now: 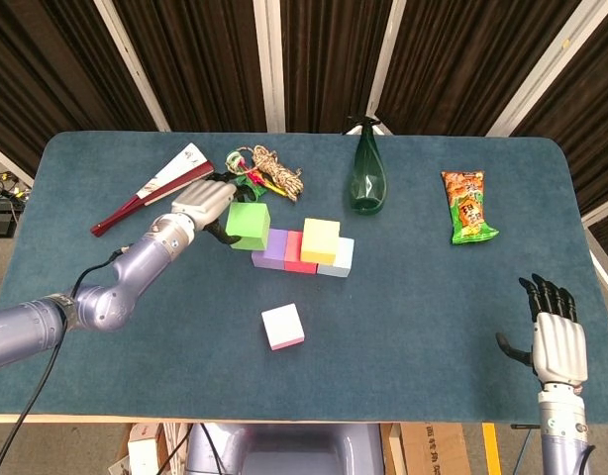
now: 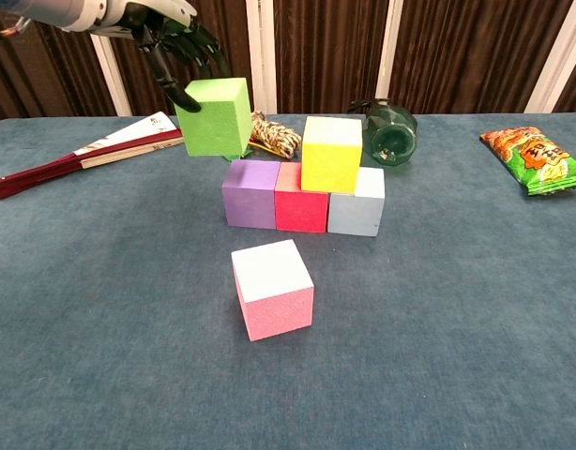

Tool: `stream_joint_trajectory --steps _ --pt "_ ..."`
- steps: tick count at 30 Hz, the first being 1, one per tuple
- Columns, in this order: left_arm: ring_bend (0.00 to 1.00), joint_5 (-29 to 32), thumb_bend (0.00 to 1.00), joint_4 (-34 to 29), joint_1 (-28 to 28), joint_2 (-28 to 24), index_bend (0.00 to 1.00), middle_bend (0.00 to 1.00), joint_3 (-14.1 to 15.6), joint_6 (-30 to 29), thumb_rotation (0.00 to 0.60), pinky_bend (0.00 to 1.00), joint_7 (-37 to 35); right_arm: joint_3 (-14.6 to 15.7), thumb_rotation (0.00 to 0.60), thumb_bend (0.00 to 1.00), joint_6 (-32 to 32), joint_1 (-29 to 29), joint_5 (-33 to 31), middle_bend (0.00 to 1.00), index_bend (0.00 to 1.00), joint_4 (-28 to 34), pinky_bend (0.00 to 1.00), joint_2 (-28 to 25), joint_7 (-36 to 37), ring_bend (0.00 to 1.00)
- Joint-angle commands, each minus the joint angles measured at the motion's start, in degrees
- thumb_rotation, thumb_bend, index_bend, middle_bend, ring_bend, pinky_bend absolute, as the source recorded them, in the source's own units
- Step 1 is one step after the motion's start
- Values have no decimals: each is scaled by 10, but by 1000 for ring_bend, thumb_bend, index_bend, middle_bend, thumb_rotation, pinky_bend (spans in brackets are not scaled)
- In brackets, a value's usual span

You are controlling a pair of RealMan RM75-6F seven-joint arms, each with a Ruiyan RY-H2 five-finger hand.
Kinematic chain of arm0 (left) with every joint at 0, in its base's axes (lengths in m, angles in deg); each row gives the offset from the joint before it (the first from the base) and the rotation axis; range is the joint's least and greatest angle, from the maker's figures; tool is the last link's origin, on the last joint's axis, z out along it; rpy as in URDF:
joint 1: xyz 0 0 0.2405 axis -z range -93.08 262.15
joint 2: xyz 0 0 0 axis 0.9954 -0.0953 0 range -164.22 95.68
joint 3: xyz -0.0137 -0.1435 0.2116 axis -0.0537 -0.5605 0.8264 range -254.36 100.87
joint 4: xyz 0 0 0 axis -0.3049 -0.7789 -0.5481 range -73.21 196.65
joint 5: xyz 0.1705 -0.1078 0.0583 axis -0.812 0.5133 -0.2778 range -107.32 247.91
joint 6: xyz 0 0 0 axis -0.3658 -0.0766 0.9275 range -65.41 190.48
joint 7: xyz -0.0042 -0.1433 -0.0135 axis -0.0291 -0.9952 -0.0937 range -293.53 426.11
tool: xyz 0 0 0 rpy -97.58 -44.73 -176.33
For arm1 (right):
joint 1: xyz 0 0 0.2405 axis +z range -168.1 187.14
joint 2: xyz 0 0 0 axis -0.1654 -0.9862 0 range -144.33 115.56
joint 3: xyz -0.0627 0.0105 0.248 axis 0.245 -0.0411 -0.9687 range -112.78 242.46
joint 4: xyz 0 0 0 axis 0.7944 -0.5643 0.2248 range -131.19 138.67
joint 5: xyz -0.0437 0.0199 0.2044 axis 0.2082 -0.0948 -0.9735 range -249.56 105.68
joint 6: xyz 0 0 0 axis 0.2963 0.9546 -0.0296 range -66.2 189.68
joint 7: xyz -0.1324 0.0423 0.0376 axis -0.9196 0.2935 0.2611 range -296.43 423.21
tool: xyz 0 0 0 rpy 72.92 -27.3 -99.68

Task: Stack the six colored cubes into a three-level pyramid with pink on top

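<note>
My left hand (image 1: 207,202) (image 2: 166,37) grips a green cube (image 1: 248,225) (image 2: 215,116) and holds it in the air, tilted, just left of and above the purple cube (image 1: 274,249) (image 2: 250,193). A row of purple, red (image 2: 301,197) and light blue (image 2: 356,202) cubes stands on the table. The yellow cube (image 1: 320,239) (image 2: 331,153) sits on top of that row, over the red and light blue ones. The pink cube (image 1: 283,327) (image 2: 273,289) lies alone in front of the row. My right hand (image 1: 556,339) rests open at the table's near right edge.
A folded fan (image 2: 82,155) lies at the back left. A coil of rope (image 2: 269,133) lies behind the cubes. A green bottle (image 1: 368,173) lies at the back middle, and a snack bag (image 1: 467,206) lies at the right.
</note>
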Motion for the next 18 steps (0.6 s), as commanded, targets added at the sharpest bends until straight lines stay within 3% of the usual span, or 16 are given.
stream_joint_trajectory --steps 1,18 --pt "0 4 351 2 5 5 239 303 4 -5 600 0 3 0 600 268 0 0 1 96 143 0 11 0 2 76" --pt "0 43 318 24 41 42 225 287 28 -24 600 0 23 -1 600 268 0 -1 0 96 143 0 11 -4 8 76"
